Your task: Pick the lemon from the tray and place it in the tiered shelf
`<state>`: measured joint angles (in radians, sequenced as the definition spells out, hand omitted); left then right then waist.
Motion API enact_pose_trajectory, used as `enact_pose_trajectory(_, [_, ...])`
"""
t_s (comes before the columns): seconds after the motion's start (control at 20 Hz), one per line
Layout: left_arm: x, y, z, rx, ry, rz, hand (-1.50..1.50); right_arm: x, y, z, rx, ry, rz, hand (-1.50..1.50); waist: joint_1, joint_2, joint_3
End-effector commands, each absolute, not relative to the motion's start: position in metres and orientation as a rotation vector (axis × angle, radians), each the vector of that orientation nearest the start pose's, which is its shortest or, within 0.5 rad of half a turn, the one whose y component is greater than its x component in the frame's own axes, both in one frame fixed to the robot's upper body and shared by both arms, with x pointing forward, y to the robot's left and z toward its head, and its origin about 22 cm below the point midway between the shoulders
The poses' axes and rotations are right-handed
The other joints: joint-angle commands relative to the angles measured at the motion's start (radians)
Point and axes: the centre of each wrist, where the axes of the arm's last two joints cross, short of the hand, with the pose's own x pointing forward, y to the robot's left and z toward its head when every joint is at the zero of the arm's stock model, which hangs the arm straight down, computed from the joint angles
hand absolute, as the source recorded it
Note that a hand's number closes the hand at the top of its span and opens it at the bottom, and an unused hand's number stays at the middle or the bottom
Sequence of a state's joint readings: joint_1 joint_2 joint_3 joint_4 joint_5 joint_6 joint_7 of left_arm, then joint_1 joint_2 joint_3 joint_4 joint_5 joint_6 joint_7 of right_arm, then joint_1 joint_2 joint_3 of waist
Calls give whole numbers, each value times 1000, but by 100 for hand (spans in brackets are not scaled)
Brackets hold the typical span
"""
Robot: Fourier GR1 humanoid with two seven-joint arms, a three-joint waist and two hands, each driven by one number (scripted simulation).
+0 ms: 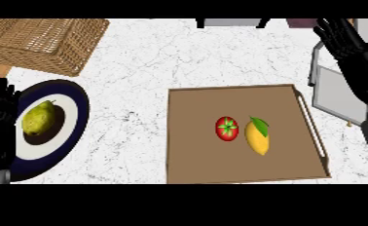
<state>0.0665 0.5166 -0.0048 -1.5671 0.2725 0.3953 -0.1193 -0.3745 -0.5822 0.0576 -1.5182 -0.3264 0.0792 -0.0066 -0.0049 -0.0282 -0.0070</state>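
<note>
Starting at the left edge, I am seeing my left hand point(7, 104) showing only as a dark sliver beside the plate point(75, 122); I cannot tell how its fingers are set. The plate is carrying a pear point(38, 118), and behind it a wicker basket point(50, 42) is sitting at the far left corner of the counter point(144, 74); both are lying well apart from the work, so I am judging they are only clutter to steer around.

Moving across, the tray point(208, 161) is lying flat on the counter with its handle on the right side. The tomato point(227, 128) and the lemon point(258, 137) are resting just beside each other near the tray's middle, the lemon to the right, which is putting it on the side nearer my working hand.

At the far right, my right hand point(345, 40) is hanging above the grey shelf point(338, 93) with fingers straight and released, holding nothing. The lemon is lying well apart from it, down and to its left, so I am judging the reach has not yet begun.
</note>
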Motion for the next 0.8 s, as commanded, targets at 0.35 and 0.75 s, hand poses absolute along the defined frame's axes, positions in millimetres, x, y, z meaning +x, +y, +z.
enact_pose_trajectory(0.35, [246,283,22,243,-1620,-105,0,309,-281,63,448,-1640,-475,150,-89,46,55])
enact_pose_trajectory(0.75, [261,246,26,124,-1593,-219,0,248,-337,-15,-688,-1653,-290,-150,-27,31,10])
